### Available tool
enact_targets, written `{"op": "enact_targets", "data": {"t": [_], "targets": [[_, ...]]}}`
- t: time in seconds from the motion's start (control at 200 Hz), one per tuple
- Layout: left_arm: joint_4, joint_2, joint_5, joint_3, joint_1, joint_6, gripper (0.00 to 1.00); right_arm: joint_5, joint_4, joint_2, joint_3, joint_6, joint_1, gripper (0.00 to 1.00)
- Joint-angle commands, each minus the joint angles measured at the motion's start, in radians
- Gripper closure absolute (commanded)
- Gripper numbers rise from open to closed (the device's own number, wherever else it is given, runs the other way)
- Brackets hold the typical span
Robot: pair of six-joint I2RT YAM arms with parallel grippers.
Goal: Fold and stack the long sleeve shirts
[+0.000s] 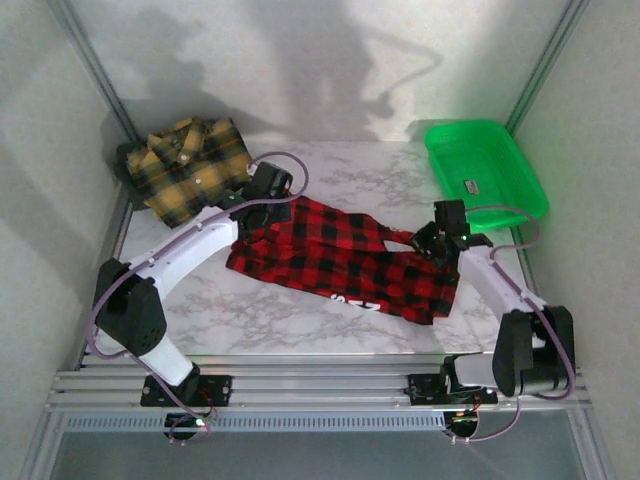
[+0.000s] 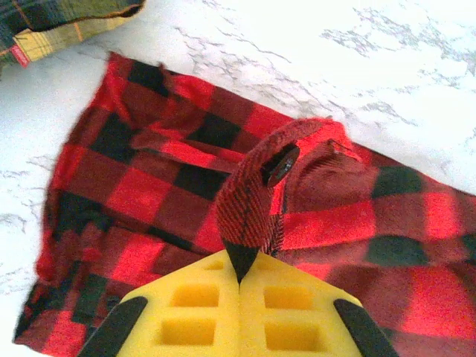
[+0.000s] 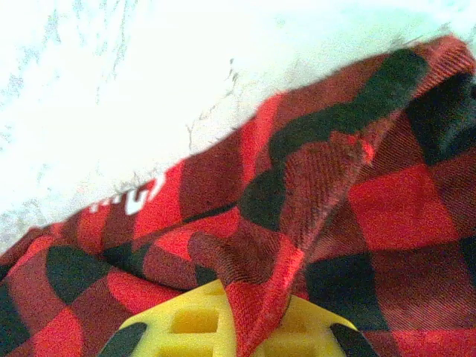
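- The red-and-black check shirt (image 1: 340, 262) lies spread and rumpled across the middle of the marble table (image 1: 300, 325), between the two arms.
- White lettering (image 3: 126, 199) shows near the shirt's near edge.
- The left gripper (image 2: 239, 271) is at the shirt's far left corner. Its yellow pads (image 2: 195, 309) are pressed together on a raised ridge of the red cloth.
- The right gripper (image 3: 249, 331) is at the shirt's right end. Its pads are clamped on a fold of the same shirt, which stands up between them.
- The yellow-and-black check shirt (image 1: 190, 165) sits at the far left corner of the table, apparently loosely folded, just beyond the red shirt's edge.
- A green plastic tray (image 1: 490, 155) rests at the far right corner, well apart from both shirts.
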Motion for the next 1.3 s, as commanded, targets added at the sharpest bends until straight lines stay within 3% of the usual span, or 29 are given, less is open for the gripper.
{"op": "enact_targets", "data": {"t": [0.0, 0.09, 0.225, 0.345, 0.455, 0.521, 0.566, 0.901, 1.296], "targets": [[0.036, 0.035, 0.041, 0.003, 0.042, 0.029, 1.0, 0.078, 0.109, -0.019, -0.109, 0.08, -0.005, 1.0], [0.057, 0.065, 0.056, -0.006, 0.061, 0.041, 1.0, 0.122, 0.202, -0.044, -0.226, 0.171, -0.005, 0.97], [0.105, 0.102, 0.1, -0.029, 0.072, 0.06, 1.0, 0.176, 0.477, -0.089, -0.459, 0.36, -0.006, 0.96], [0.121, 0.129, 0.116, -0.045, 0.074, 0.062, 1.0, 0.169, 0.471, -0.086, -0.474, 0.318, -0.003, 0.92], [0.122, 0.149, 0.114, -0.066, 0.088, 0.045, 1.0, 0.144, 0.415, -0.081, -0.461, 0.278, -0.002, 0.67], [0.13, 0.16, 0.12, -0.07, 0.093, 0.05, 1.0, 0.13, 0.371, -0.08, -0.448, 0.267, -0.003, 0.42], [0.13, 0.174, 0.126, -0.06, 0.097, 0.06, 1.0, 0.118, 0.321, -0.085, -0.424, 0.246, -0.003, 0.36], [0.1, 0.263, 0.144, 0.049, 0.097, 0.106, 1.0, 0.08, -0.054, -0.277, -0.173, 0.032, -0.002, 0.33], [-0.033, 0.422, 0.088, 0.275, 0.098, 0.193, 1.0, -0.019, -0.032, -0.294, -0.21, -0.018, -0.002, 0.33]]}}
